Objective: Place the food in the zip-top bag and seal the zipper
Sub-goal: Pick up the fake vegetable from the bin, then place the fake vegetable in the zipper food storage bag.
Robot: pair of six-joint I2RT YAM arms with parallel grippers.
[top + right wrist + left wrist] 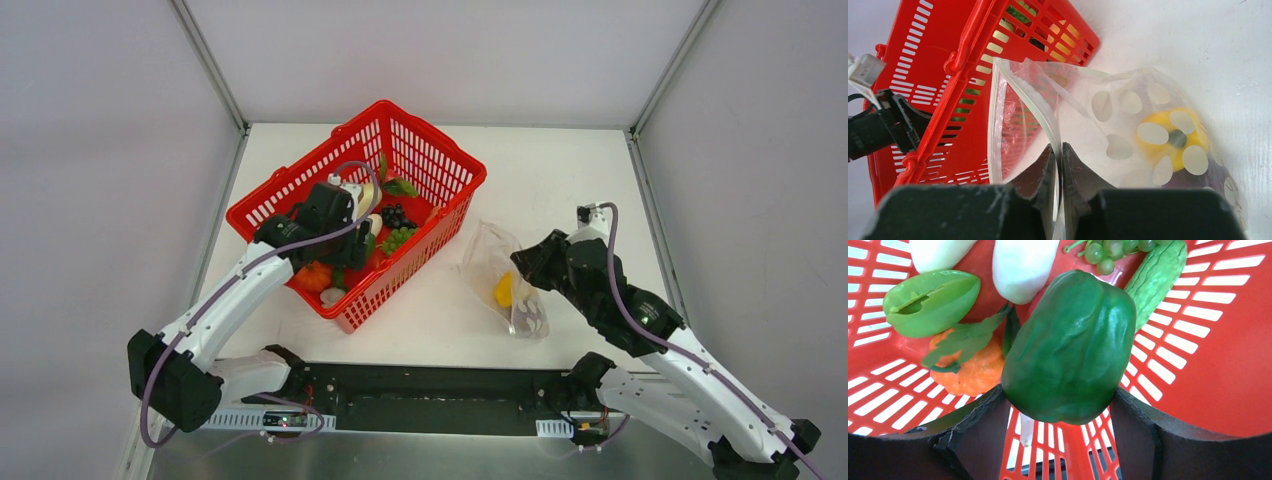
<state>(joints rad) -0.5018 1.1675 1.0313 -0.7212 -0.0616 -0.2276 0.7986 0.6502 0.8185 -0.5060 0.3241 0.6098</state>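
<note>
Clamping the pepper (pixel 1073 345), the left gripper (pixel 1055 400) sits in the basket (pixel 300 160); right gripper (pixel 1058 155) pinches the bag (pixel 1118 115) rim, at the basket's four o'clock. Lift high, clear the wall, aim for the mouth.

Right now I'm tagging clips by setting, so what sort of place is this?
Probably a robot lab test cell, not a kitchen: a white table walled by grey panels, left arm and right arm bolted at its near edge, handling a toy green pepper and a zip-top bag.
</note>
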